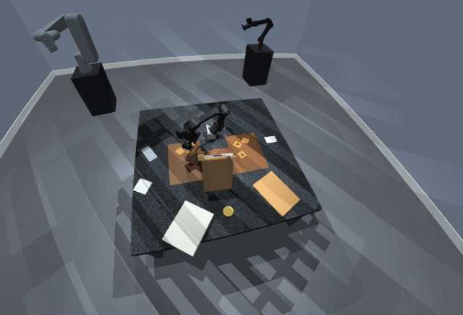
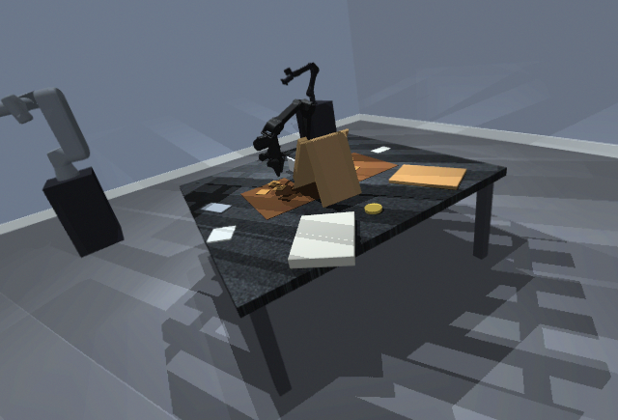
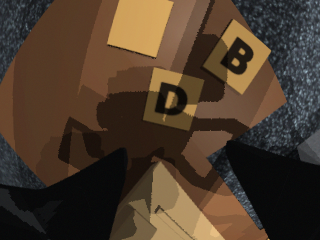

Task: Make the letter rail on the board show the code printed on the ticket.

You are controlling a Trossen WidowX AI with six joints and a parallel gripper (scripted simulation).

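Note:
My gripper (image 1: 189,147) (image 2: 278,172) (image 3: 177,150) is open and empty above the left brown mat (image 1: 179,174) (image 2: 269,210). In the wrist view, the D tile (image 3: 173,99) lies flat just beyond the fingertips, partly in shadow. The B tile (image 3: 237,56) is to its right, and a tile with no visible letter (image 3: 140,25) (image 1: 179,150) is to its upper left. The tilted board (image 1: 217,174) (image 2: 331,171) stands to the gripper's side; one corner of it pokes up between the fingers in the wrist view. Several tiles (image 1: 241,154) lie on the right mat. The ticket and the rail's slot are hidden.
A white block (image 1: 189,229) (image 2: 324,238), a yellow disc (image 1: 228,211) (image 2: 373,208) and an orange slab (image 1: 275,193) (image 2: 428,176) lie on the board's back side. Pale cards (image 1: 142,186) (image 2: 221,234) lie near the counter's left edge, another card (image 1: 270,139) at the right.

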